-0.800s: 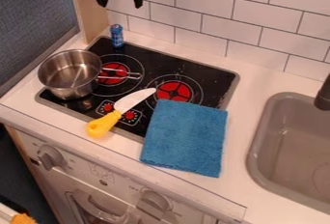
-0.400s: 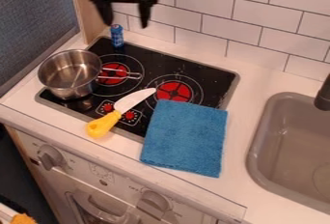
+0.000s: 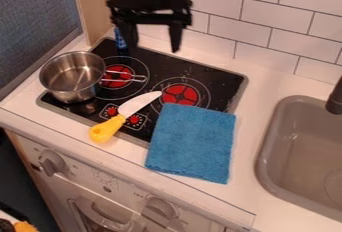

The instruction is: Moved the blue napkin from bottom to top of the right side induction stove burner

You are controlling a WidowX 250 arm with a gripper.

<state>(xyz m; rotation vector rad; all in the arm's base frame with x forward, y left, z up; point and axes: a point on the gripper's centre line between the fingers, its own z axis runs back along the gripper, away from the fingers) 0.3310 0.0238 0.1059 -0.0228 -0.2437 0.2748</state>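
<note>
The black gripper hangs open over the back of the stove, its two fingers apart with nothing between them. It is well above and to the upper left of the blue napkin. The napkin lies flat and folded over the front right corner of the black stove and the white counter in front of it. Its upper edge is just below the red right burner, which remains largely uncovered.
A metal pot stands on the stove's left side. A toy knife with a yellow handle lies left of the napkin. Partly behind the gripper is a small blue can. The grey sink is at the right, the tiled wall behind.
The gripper has come down and to the right from the top left, now partly covering the blue can. The napkin, knife and pot have not moved.
</note>
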